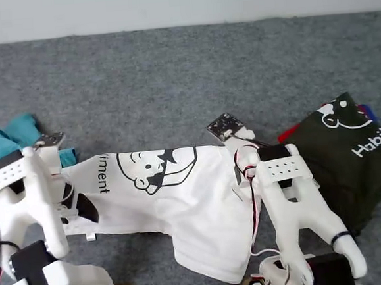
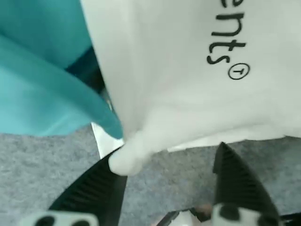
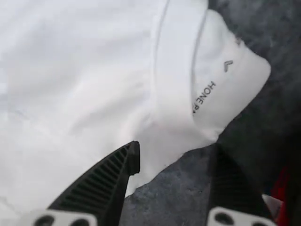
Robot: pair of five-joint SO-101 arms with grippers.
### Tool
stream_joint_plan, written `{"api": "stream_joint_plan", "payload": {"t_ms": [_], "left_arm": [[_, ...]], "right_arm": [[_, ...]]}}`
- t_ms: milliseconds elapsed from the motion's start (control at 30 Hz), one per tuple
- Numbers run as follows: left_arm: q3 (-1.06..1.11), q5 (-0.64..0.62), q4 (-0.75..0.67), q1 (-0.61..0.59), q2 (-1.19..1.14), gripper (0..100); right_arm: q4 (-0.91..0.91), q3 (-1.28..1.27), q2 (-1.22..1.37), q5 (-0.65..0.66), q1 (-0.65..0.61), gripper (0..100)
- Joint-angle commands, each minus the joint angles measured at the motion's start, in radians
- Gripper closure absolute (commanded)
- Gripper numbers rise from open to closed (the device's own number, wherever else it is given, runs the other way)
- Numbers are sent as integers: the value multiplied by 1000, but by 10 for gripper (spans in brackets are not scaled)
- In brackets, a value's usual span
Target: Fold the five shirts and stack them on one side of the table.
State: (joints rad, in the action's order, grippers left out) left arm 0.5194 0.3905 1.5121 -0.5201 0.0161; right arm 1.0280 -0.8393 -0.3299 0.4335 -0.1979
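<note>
White shirt (image 1: 182, 202), 1 of 5, lies spread on the tabletop (image 1: 172, 78). Left pincer (image 2: 170, 155) and right pincer (image 3: 176, 149) both gape at its ends. Light, limp cloth: probably best gripped at hems.

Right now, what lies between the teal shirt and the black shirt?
The white shirt, spread out on the grey table, lies across that stretch between the teal shirt and the black shirt; the high view shows it.
</note>
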Motion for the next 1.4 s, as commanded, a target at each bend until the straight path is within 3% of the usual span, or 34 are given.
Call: {"api": "stream_joint_plan", "payload": {"t_ms": [0, 200, 467, 700, 900, 1033, 1100, 1367], "left_arm": [[-99, 9, 84, 6, 43, 721], [-251, 12, 244, 6, 37, 721], [-283, 8, 239, 6, 34, 721], [-280, 6, 239, 11, 35, 723], [-275, 5, 241, 11, 35, 723], [-275, 5, 241, 11, 35, 723], [-275, 5, 241, 11, 34, 723], [-257, 5, 241, 11, 34, 723]], "right_arm": [[-68, 2, 1, -86, -5, 768], [-177, -40, 1, -186, 12, 768], [-358, -123, 1, -186, 53, 768], [-568, -141, 7, -178, 176, 768], [-727, -69, 199, -140, 272, 780], [-705, 66, 323, -164, 340, 812], [-605, 121, 334, -150, 341, 812], [-225, 224, 159, -233, 170, 811]]}}
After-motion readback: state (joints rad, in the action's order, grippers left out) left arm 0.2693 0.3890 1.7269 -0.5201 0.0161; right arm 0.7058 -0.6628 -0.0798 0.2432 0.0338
